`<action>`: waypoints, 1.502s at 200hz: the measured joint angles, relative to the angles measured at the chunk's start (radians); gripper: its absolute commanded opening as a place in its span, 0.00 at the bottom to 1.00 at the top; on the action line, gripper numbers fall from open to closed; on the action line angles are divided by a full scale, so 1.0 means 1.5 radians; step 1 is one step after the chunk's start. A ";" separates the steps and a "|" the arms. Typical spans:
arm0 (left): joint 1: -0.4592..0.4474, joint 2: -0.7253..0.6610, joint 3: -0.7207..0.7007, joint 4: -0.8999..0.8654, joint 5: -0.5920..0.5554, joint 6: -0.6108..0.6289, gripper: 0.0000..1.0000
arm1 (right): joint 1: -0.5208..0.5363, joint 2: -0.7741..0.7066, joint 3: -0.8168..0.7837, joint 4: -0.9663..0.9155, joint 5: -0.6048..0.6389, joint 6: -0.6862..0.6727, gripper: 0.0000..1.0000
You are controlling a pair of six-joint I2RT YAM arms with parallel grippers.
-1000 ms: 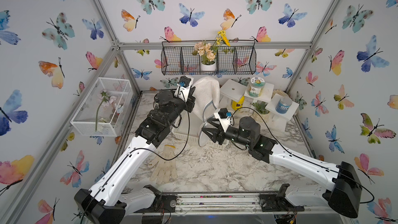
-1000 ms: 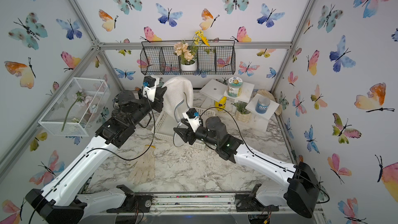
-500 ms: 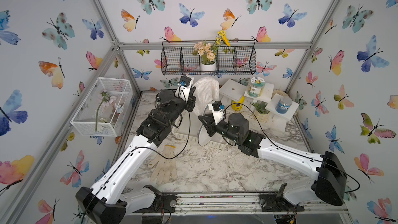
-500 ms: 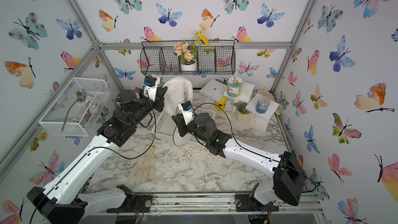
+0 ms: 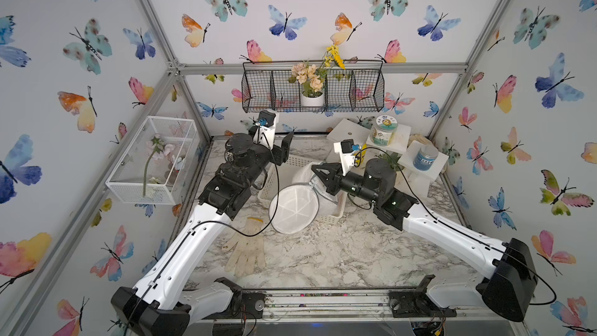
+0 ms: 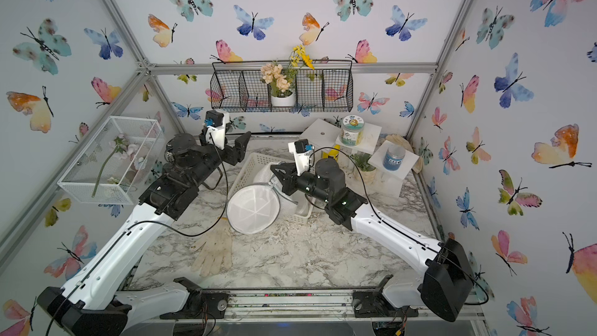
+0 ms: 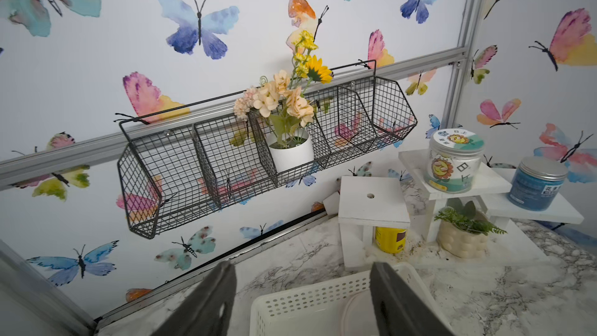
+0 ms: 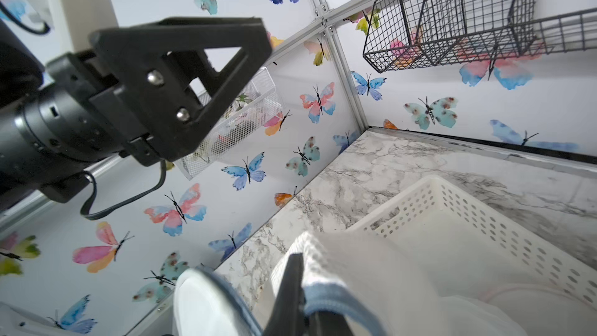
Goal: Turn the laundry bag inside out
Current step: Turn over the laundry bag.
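Marble surface [image 5: 339, 253] inside a butterfly-papered enclosure, carrying near its middle a white perforated basket [image 5: 286, 164]. Laundry bag [image 5: 294, 210], white mesh with a wired round end, held up in the air above that basket; round end hanging over the near basket rim and facing the camera in both top views, soft body slumped behind it. Cream work glove [image 5: 245, 248] flat on the surface, just beside the bag's round end and clear of both arms. Right end effector [image 5: 318, 178] pressed together on the bag's upper wall, pinching mesh and the blue trim band [image 8: 336, 297], as seen close up in the right wrist view. Left end effector [image 7: 302, 268] spread wide and empty, held above the far part of the basket, touching nothing. Read as a regrasp stage within the inversion: bag anchored by one arm, other arm free for a hold of its own; no sign yet of the inner face pushed through, so most of the task seemingly ahead. Next move likely calling for a descent of the free end effector to the opposite edge of the opening or into the bag. Then a firm pinch on a single layer of mesh and a pull against the right-hand anchor, without dragging the basket or slipping off the thin trim.
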State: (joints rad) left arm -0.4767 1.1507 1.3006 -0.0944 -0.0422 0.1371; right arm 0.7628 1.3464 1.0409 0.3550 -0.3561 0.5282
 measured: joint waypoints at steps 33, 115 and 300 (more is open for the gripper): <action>0.007 -0.082 -0.041 -0.013 0.030 0.018 0.59 | -0.076 0.037 -0.023 0.113 -0.182 0.145 0.02; 0.007 -0.194 -0.282 -0.057 0.040 -0.031 0.66 | -0.102 0.158 0.036 0.240 -0.441 0.265 0.02; -0.107 -0.175 -0.473 0.269 0.215 -0.070 0.78 | -0.104 0.055 0.053 0.131 -0.459 0.083 0.02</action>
State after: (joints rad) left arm -0.6373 0.8875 0.5915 0.3088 0.2806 0.0322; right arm 0.6071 1.4284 1.1210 0.5522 -1.0439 0.6525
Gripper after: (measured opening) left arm 0.782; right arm 0.053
